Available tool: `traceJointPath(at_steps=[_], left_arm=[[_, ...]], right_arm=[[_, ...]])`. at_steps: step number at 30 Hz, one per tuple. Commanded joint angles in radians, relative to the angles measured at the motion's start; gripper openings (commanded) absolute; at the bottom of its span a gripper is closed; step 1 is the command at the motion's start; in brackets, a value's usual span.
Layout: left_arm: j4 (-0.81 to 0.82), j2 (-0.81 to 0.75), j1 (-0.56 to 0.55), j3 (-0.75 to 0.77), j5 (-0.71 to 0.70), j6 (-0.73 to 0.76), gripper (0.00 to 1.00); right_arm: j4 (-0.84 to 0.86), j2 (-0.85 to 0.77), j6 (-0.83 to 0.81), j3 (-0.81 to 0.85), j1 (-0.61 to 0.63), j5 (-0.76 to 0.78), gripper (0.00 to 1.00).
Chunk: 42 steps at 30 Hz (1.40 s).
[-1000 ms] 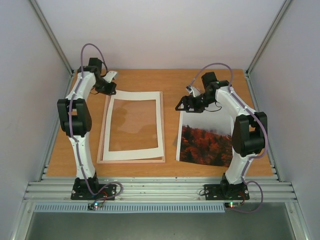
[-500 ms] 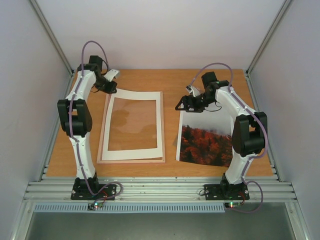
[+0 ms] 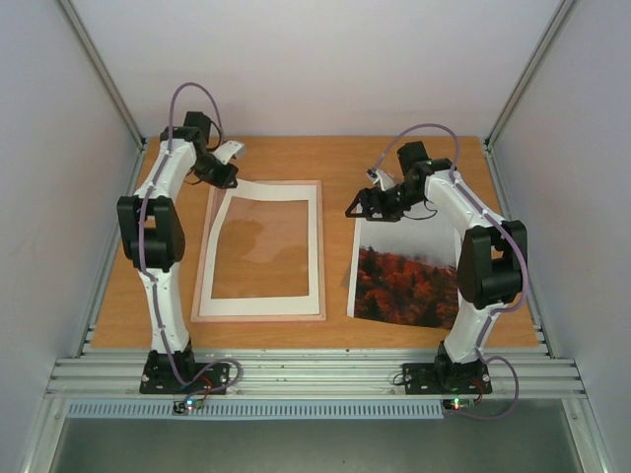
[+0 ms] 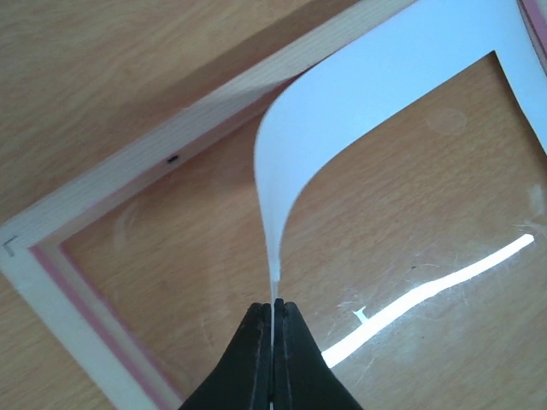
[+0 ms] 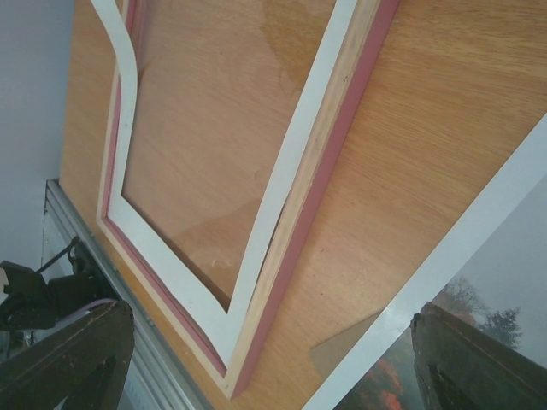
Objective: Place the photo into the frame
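The frame (image 3: 258, 315), pale pink with a clear pane, lies flat at the table's centre-left. A white cardboard mat (image 3: 315, 246) rests in it. My left gripper (image 3: 230, 180) is shut on the mat's far-left corner and holds it curled up off the frame (image 4: 102, 196). In the left wrist view the mat (image 4: 393, 77) runs edge-on into my shut left gripper (image 4: 273, 309). The photo (image 3: 409, 271), red-orange hills under grey sky, lies face up to the right. My right gripper (image 3: 357, 209) hovers open over its far-left corner, holding nothing. The right wrist view shows the frame (image 5: 329, 171), the photo (image 5: 504, 290) and my right gripper (image 5: 273, 359).
A tan flat corner (image 5: 350, 346) sticks out from under the photo's white edge. Bare wooden table (image 3: 296, 158) lies between frame and photo and behind both. Aluminium rails (image 3: 315, 374) run along the near edge, and pale walls close in the sides.
My left gripper has risen and shifted right, peeling the mat's far-left corner up from the frame so that more pink border shows. The right arm and the photo have not moved.
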Motion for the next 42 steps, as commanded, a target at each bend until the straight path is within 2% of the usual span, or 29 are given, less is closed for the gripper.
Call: traceJointPath(at_steps=[1, 7, 9, 11, 14, 16, 23, 26, 35, 42], left_arm=[[0.019, -0.041, -0.017, -0.054, 0.015, -0.043, 0.00], [0.062, -0.061, -0.020, -0.107, -0.020, -0.038, 0.00], [0.066, -0.064, -0.020, -0.104, -0.042, -0.038, 0.04], [0.071, -0.071, -0.020, -0.102, -0.064, -0.041, 0.15], [0.080, -0.089, -0.019, -0.108, -0.108, -0.043, 0.42], [0.096, -0.112, -0.020, -0.128, -0.139, -0.042, 0.54], [0.177, -0.195, -0.018, -0.223, -0.249, -0.007, 0.85], [0.180, -0.207, -0.008, -0.231, -0.251, -0.002, 0.99], [0.193, -0.211, 0.007, -0.238, -0.212, -0.036, 0.96], [0.225, -0.282, -0.091, -0.274, -0.105, -0.080, 0.98]], right_arm=[[0.002, 0.005, 0.003, -0.001, 0.001, -0.007, 0.89], [0.003, 0.009, 0.004, 0.000, 0.001, -0.008, 0.89], [0.003, 0.009, 0.003, 0.000, 0.001, -0.009, 0.88], [0.003, 0.009, 0.003, 0.001, 0.001, -0.009, 0.88], [0.003, 0.009, 0.005, 0.000, 0.001, -0.009, 0.89], [0.003, 0.009, 0.004, 0.000, 0.001, -0.009, 0.88], [0.009, 0.015, 0.004, 0.008, 0.003, -0.008, 0.88], [0.011, 0.021, 0.003, 0.011, 0.007, -0.007, 0.87], [-0.006, 0.025, -0.016, 0.021, 0.013, 0.009, 0.86], [-0.117, -0.025, -0.118, 0.011, -0.052, 0.072, 0.86]])
